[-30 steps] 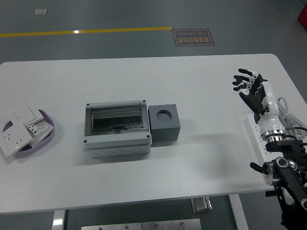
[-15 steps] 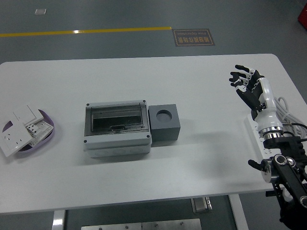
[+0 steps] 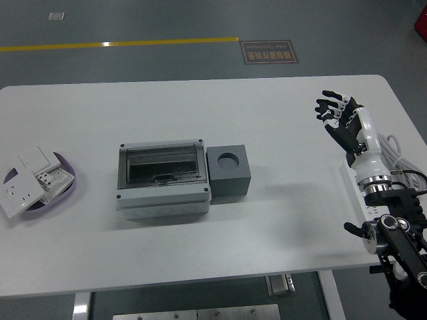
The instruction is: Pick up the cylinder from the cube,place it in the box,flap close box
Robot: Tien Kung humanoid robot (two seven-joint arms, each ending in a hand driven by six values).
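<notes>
- Head view, task progress: we see the grey cube [image 3: 229,172] standing on the white table [image 3: 200,260], touching the right side of the grey box [image 3: 162,178]. The round socket in the cube's top looks dark and hollow, and we cannot make out a cylinder standing in it.
- The box's smoked transparent flap appears to lie flat over the opening, so it looks shut; through it we cannot tell whether the cylinder is inside.
- Our judgement: with the socket seemingly empty and the flap down, the pick, the placing and the closing may all be done, but these pictures cannot confirm it, since the cylinder itself is nowhere visible.
- Head view, hand pose: our right hand [image 3: 341,121] is raised over the table's right end, well apart from the cube and the box. Its black fingers [image 3: 325,105] are spread and slightly hooked, pointing up and to the left, holding nothing.
- The white forearm runs down to the black arm joints at the lower right corner, above a white power strip [image 3: 353,179] and its cable.
- Our left arm is out of the picture.
- At the table's left end a purple tray [image 3: 67,169] holds white switch plates, away from the task things.
</notes>
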